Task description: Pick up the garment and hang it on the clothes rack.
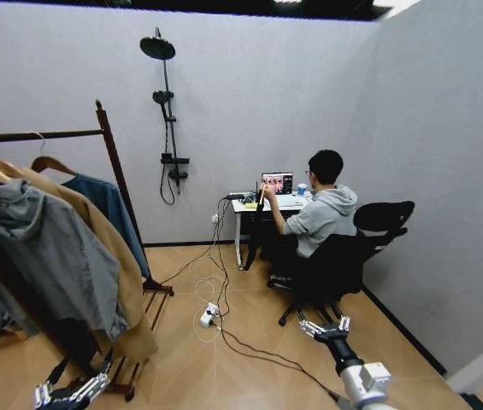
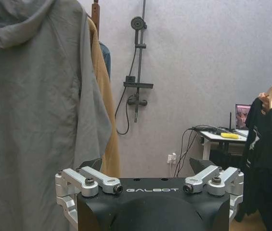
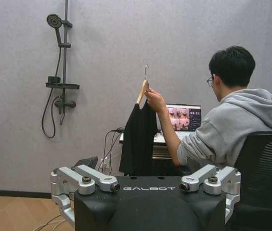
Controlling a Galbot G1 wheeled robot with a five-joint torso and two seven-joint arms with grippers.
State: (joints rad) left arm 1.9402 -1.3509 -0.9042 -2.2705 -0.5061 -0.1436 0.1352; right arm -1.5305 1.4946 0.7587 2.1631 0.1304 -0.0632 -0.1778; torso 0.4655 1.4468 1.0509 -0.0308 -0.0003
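Right now your right wrist view gives you the clearest look at the garment (image 3: pixel 138 139): it hangs black and limp from its light wooden hanger, held up by a seated person's hand (image 3: pixel 155 100) in front of the desk (image 3: pixel 161 139) and laptop (image 3: pixel 183 118). From the head view that same garment (image 1: pixel 255 235) is only a small dark shape by the desk, while the clothes rack (image 1: pixel 113 162) stands at your left, loaded with a grey hooded jacket (image 1: pixel 49 248) and a tan coat (image 1: pixel 117 265). Your left wrist view sits just beside that jacket (image 2: pixel 34 110), with the garment (image 2: pixel 258 144) far off.

Both tools are spread wide and hold nothing: the left gripper (image 1: pixel 72 391) low by the rack's base, the right gripper (image 1: pixel 325 328) out toward the chair (image 1: pixel 344 260). Each wrist housing reads "GALBOT".
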